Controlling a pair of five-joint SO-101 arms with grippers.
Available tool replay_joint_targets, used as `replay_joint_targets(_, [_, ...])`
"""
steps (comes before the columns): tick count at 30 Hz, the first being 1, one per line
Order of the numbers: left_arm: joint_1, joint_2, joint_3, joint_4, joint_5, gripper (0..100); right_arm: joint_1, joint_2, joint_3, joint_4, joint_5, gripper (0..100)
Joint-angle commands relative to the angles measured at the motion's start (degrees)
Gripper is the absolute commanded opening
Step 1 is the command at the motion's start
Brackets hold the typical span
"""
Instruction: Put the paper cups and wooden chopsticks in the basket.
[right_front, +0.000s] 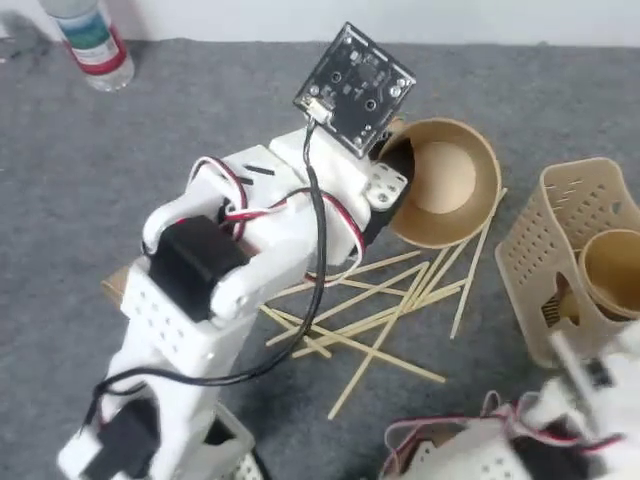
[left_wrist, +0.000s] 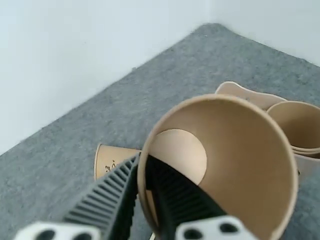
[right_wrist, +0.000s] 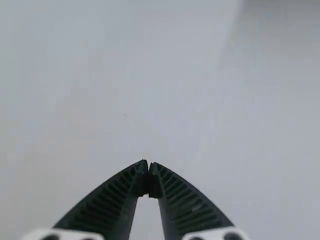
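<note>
**Paper cup** (right_front: 450, 185) (left_wrist: 235, 150): plain tan with a pale round base inside. It was tipped sideways at the upper centre-right of the high view, mouth facing outward. The left gripper (right_front: 395, 165) (left_wrist: 142, 165) was clenched on its wall, one finger inside the rim and one outside.

**Basket** (right_front: 560, 230) (left_wrist: 235, 90): cream with perforated walls, at the right edge of the high view, near the held cup but apart from it. It held a nested cup (right_front: 612, 270) (left_wrist: 300, 125), also tan; whether one or two sat there was unclear.

**Wooden chopsticks** (right_front: 380, 320): pale thin sticks in a loose criss-cross scatter on the grey tabletop (right_front: 200, 110). They lay at the centre of the high view, below the held cup and left of the basket, some running under the left arm.

**Fallen cup** (left_wrist: 112, 160): on its side on the tabletop, at the left of the left wrist view.

**Right gripper** (right_wrist: 148, 180): jaws pressed together on nothing, facing a pale wall.

**Plastic bottle** (right_front: 90, 40): clear with a red band, in the upper left corner.
</note>
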Motion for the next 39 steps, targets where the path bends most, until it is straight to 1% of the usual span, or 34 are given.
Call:
replay_joint_targets(1, [1.4, -0.4, 1.9, -4.7, 0.6, 1, 6.5, 9.2, 0.2, -7.7, 0.4, 0.6])
replay_joint_targets(5, [3.2, -0.4, 7.0, -13.5, 0.6, 1, 12.0, 17.9, 0.1, -13.0, -0.7, 0.6])
replay_joint_targets(7, [4.8, -0.4, 9.9, -18.4, 0.6, 1, 15.3, 21.2, 0.0, -16.5, -3.9, 0.6])
replay_joint_targets(10, [8.2, -0.4, 13.0, -22.4, 0.6, 1, 19.6, 25.5, 0.0, -22.1, -8.8, 0.6])
replay_joint_targets(12, [10.5, 0.1, 14.2, -25.0, 0.5, 1, 19.6, 28.0, 0.0, -24.2, -9.0, 0.6])
replay_joint_targets(14, [12.3, 2.0, 14.2, -27.1, 0.5, 1, 19.6, 30.6, 0.0, -25.3, -7.2, 0.6])
replay_joint_targets(21, [17.2, 11.8, 13.8, -33.7, 0.5, 1, 19.4, 43.6, -5.0, -24.9, -6.9, 0.6])
replay_joint_targets(26, [18.5, 16.1, 6.5, -33.8, 0.5, 1, 19.6, 55.1, -8.9, -24.8, -6.9, 0.6])
replay_joint_targets(30, [19.6, 19.3, -2.1, -29.5, 0.5, 1, 19.5, 60.8, -10.0, -25.3, -6.9, 0.6])
replay_joint_targets(33, [19.8, 22.1, -7.1, -26.2, 0.5, 1, 19.4, 62.6, -10.3, -25.3, -6.9, 0.6])
replay_joint_targets(37, [20.2, 25.6, -13.1, -24.9, 0.5, 1, 19.3, 63.5, -9.9, -25.2, -6.9, 0.6])
replay_joint_targets(39, [21.8, 27.5, -15.8, -23.7, 0.5, 1, 19.3, 63.5, -9.9, -24.8, -6.9, 0.6])
